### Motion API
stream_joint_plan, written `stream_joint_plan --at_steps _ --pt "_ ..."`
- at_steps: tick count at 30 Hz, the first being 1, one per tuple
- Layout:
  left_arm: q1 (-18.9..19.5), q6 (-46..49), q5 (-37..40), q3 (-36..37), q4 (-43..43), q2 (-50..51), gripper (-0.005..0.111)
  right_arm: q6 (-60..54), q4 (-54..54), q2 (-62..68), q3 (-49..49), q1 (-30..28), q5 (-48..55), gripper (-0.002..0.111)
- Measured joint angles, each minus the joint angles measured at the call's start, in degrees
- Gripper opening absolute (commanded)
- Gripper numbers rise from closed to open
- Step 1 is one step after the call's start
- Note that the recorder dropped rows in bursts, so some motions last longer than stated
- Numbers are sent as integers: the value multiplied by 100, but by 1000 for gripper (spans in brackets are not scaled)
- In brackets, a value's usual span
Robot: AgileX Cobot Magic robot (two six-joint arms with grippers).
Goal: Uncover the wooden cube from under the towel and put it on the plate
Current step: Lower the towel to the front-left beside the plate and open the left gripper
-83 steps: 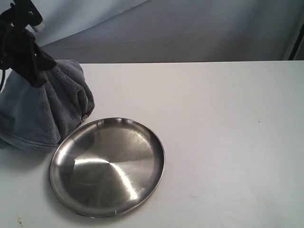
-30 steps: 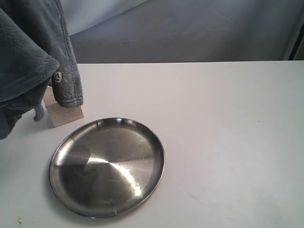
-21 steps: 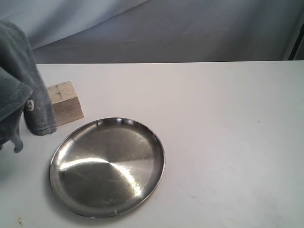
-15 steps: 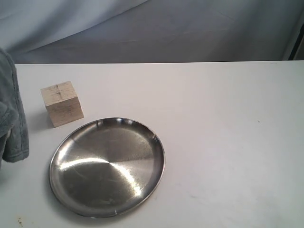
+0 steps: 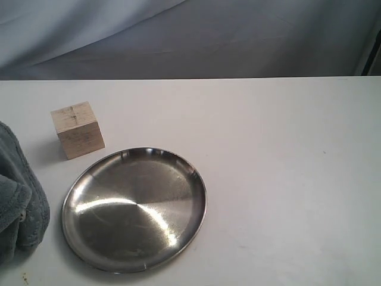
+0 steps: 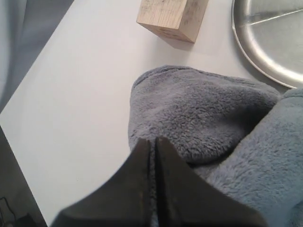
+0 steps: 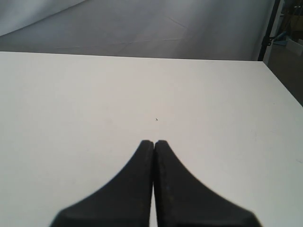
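Left wrist view shows the left pincer shut tight, its tips down in the towel; it looks to be pinching the cloth. The towel hangs from the left pincer, just beside the plate. The wooden cube stands bare on the counter, near the plate but not on it. The right pincer is shut too and holds nothing. So the uncovering looks done. Lifting the cube onto the plate is left.
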Motion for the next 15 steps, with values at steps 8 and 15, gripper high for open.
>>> stream_joint_plan --at_steps 8,15 --pt "0 0 -197 0 -51 0 0 0 0 0 0 0 0 0" --pt "0 0 -220 328 88 0 0 0 0 0 0 0 0 0"
